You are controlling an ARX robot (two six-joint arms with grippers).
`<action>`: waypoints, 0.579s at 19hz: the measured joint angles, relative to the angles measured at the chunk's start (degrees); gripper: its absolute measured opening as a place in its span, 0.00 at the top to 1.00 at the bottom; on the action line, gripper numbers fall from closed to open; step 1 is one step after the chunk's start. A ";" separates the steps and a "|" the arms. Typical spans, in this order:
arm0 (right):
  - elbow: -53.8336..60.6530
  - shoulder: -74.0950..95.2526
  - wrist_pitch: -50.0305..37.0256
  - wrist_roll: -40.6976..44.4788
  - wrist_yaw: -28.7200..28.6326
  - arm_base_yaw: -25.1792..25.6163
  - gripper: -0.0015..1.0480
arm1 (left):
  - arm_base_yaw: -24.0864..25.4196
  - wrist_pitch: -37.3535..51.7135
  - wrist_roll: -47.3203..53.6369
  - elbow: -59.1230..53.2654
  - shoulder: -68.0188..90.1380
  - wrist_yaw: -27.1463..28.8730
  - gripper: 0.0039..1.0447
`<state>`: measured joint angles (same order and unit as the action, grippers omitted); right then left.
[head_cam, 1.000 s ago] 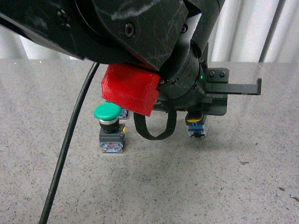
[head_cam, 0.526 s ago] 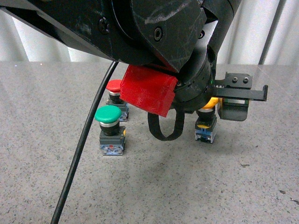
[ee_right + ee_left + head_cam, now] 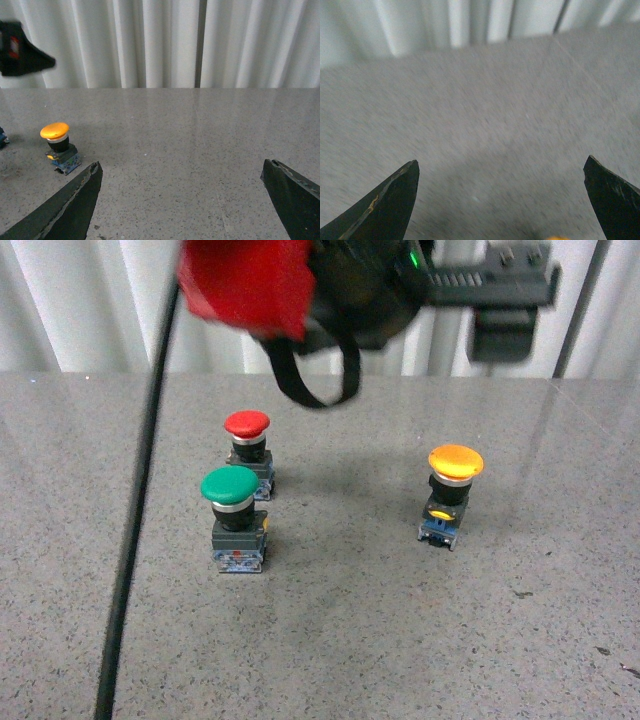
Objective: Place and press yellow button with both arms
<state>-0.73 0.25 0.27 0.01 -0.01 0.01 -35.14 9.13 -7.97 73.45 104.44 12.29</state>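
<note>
While L claw (image 3: 501, 160), R claw (image 3: 182, 162) gape, dome-capped yellow button (image 3: 450, 495) stands on speckled table (image 3: 400, 640).

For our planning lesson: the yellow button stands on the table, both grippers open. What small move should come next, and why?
Probably swing the right gripper toward the yellow button, to press its cap. The button stands free on the table, the left gripper is open and empty, and the right one is apart from it.
</note>
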 joint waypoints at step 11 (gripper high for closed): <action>0.00 0.00 -0.02 0.00 0.00 0.00 0.06 | 18.08 10.29 17.94 -29.99 -43.08 5.03 0.24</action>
<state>-0.73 0.25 0.25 0.01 -0.01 0.01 -17.06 19.42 9.98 43.46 61.36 17.32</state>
